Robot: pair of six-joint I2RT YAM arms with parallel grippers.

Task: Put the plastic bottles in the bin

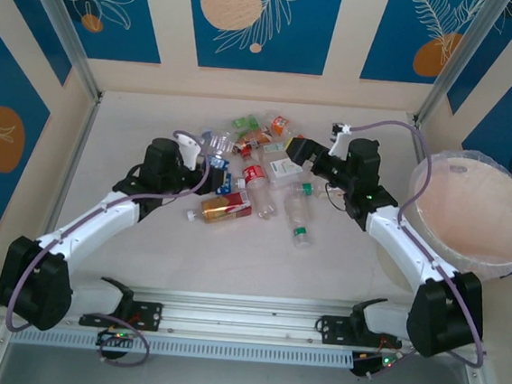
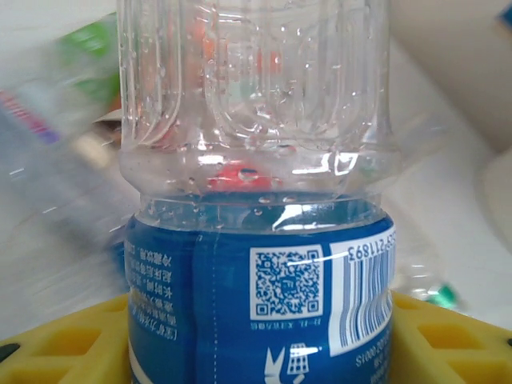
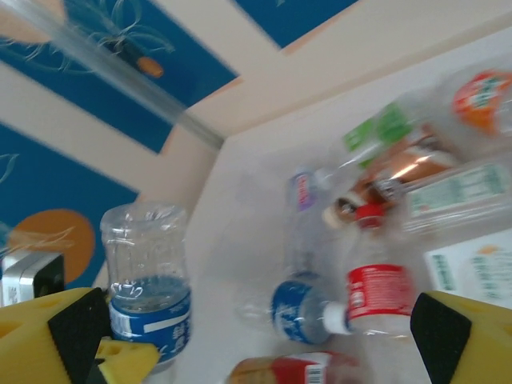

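Note:
A clear plastic bottle with a blue label (image 2: 200,304) stands between the yellow fingers (image 2: 56,344) of my left gripper (image 2: 260,340), and both jaws press against its sides. From above, this bottle (image 1: 216,145) sits at the left edge of the pile, at my left gripper (image 1: 207,158). It is upright in the right wrist view (image 3: 148,308). My right gripper (image 1: 295,149) hangs open over the pile with nothing between its pads (image 3: 76,336). The bin (image 1: 476,213) stands at the far right.
Several bottles lie mid-table: a red-labelled one (image 1: 258,188), an orange-and-red one (image 1: 223,209) and a green-capped one (image 1: 301,216). A lying blue-labelled bottle (image 3: 308,308) and a red-labelled one (image 3: 376,292) are below my right gripper. Walls close the back and sides.

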